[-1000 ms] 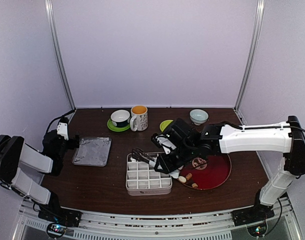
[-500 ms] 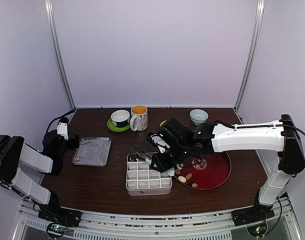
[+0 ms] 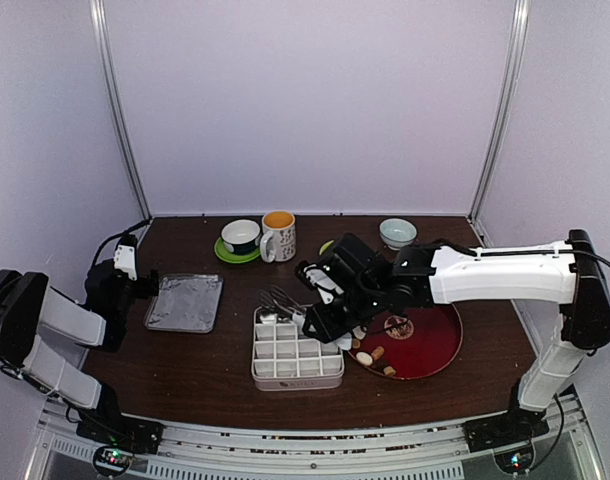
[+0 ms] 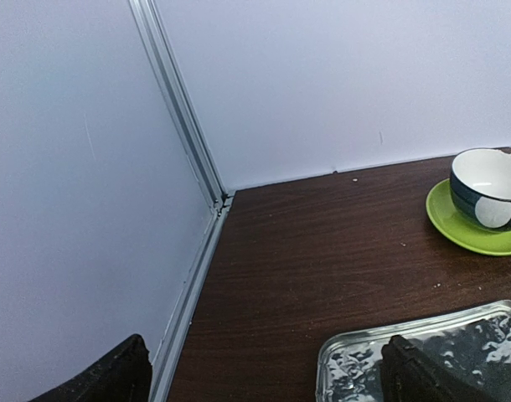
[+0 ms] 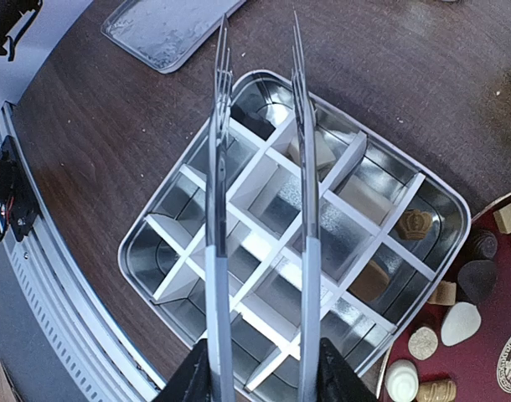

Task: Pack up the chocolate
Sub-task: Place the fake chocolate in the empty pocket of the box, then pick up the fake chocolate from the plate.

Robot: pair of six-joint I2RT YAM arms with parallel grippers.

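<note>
Here we are over the tin (image 5: 135, 236), and the right gripper (image 5: 260, 381) is clamped on the handles of the tongs (image 5: 218, 209). The two blades stand apart with nothing between them. They run straight out from the gripper, across the white dividers, with their tips just past the tin's far corner, pointing toward the foil tray (image 5: 167, 33).

Now, where is the chocolate (image 5: 461, 322)? Not ahead of the blades. The loose pieces lie on the red plate (image 3: 437, 345), back beside the gripper on its right, at the lower right of the wrist view, while the tips aim the other way. So we judge that the next pick calls for a swing back to the right before the blades can straddle one of those small sweets.

A few pieces already sit in cells on the plate side of the tin. Most cells under the blades look bare, so we reckon the packing is only partly done.

Which arm is nearer? The right one, plainly, since its wrist hangs just beside the plate. The left gripper (image 4: 265, 352) is well apart at the left edge of the counter (image 4: 322, 251), fingers spread and holding nothing, beside that foil tray.
</note>
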